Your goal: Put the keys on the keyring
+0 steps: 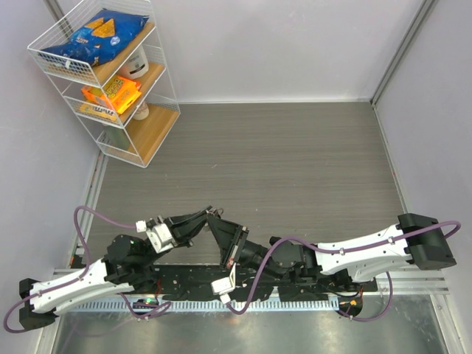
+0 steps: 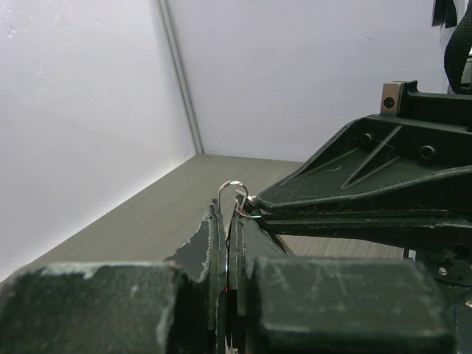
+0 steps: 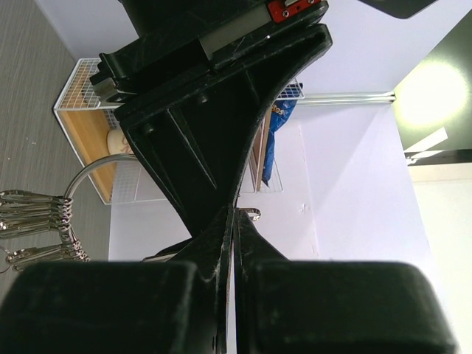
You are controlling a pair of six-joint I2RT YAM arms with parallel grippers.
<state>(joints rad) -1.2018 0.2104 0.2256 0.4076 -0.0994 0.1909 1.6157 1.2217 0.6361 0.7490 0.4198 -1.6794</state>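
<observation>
My two grippers meet tip to tip above the near middle of the table. My left gripper (image 1: 202,219) (image 2: 227,215) is shut on the keyring, and a short arc of silver wire (image 2: 231,187) sticks out past its fingertips. In the right wrist view the keyring (image 3: 90,169) curves out from behind the left gripper's fingers (image 3: 214,147). Several silvery keys (image 3: 33,214) hang on it in a bunch at the left. My right gripper (image 1: 215,221) (image 3: 234,215) is shut on a small metal piece (image 3: 252,214), seemingly a key, right at the left fingertips. The keys are too small to see in the top view.
A white wire shelf rack (image 1: 110,74) with snack bags stands at the far left corner; it also shows in the right wrist view (image 3: 81,110). White walls close off the left, back and right. The grey wood-grain tabletop (image 1: 280,162) stretches beyond the grippers.
</observation>
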